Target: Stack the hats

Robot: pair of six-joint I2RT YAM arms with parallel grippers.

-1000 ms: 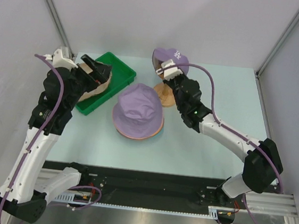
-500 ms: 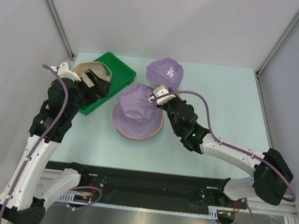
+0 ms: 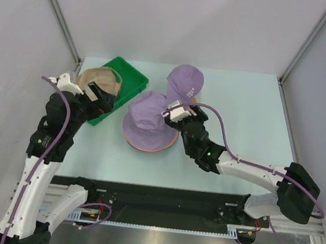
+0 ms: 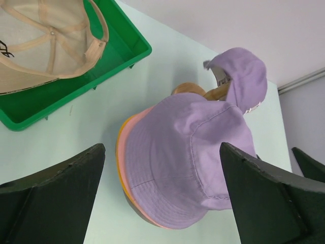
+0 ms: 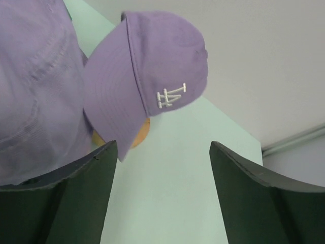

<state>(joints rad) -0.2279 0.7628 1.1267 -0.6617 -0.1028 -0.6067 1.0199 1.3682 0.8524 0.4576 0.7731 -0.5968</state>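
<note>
Hats stacked mid-table, lavender bucket on top, look soft and light; we would pinch a brim. Lower ones show only edges. Just beyond, a lavender cap hides most of its wooden stand. A tan cap lies in the green tray, far left. Left gripper and right gripper gape wide, empty.

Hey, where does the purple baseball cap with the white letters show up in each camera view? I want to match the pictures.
Top external: the lavender baseball cap is at upper centre, just behind the hat pile.
Left wrist: it is at upper right, beyond the pile.
Right wrist: it is at upper centre, with the logo facing the camera.
Shared landmark: the lavender bucket hat on top of the pile, next to the cap in every view.
</note>
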